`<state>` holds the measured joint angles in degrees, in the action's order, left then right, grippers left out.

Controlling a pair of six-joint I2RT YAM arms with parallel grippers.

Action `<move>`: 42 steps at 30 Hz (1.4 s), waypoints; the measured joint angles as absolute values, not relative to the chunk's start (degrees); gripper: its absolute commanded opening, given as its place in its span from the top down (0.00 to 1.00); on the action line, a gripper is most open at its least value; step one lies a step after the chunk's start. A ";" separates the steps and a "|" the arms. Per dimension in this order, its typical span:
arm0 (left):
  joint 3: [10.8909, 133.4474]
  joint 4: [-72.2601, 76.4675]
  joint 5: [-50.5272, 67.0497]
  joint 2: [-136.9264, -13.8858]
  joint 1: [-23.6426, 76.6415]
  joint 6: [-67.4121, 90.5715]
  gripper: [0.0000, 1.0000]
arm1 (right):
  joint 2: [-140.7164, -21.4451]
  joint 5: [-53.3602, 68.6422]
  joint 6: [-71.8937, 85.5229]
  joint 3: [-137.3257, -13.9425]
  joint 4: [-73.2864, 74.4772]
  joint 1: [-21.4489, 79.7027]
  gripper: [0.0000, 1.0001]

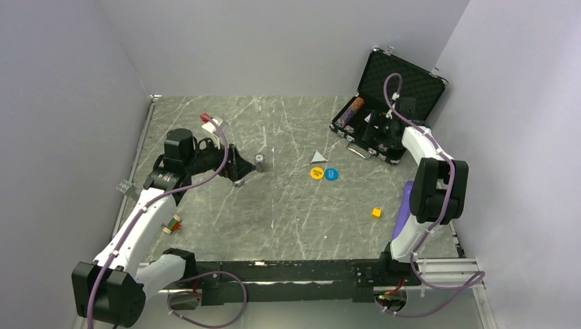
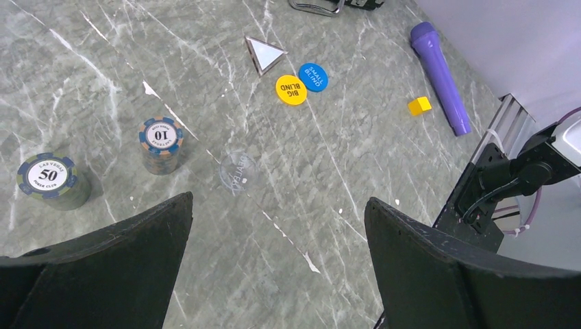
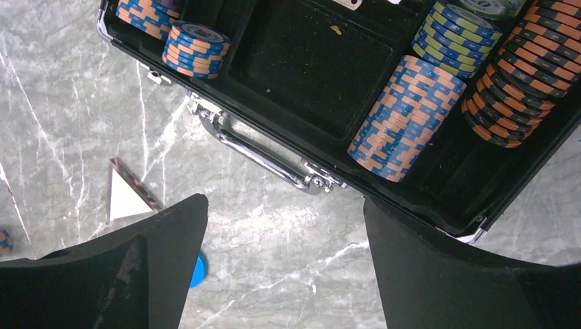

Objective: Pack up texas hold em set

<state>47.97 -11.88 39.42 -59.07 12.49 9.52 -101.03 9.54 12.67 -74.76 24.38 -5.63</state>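
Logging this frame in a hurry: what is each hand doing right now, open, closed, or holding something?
Left hand: open, holding nothing.
Right hand: open, holding nothing.

The overhead view looks down across the whole surface (image 1: 294, 212). Both wrist views look down close, sharing the white triangle (image 2: 264, 53) and blue disc (image 2: 313, 77).
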 measured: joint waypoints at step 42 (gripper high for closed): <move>47.97 -11.94 38.70 -58.96 12.49 8.60 0.02 | -104.90 7.99 12.45 -76.18 24.12 -5.19 0.13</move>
<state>47.97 -11.94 38.70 -58.96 12.49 8.60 -104.90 7.99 12.45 -76.18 24.12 -5.19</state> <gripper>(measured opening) 0.985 0.876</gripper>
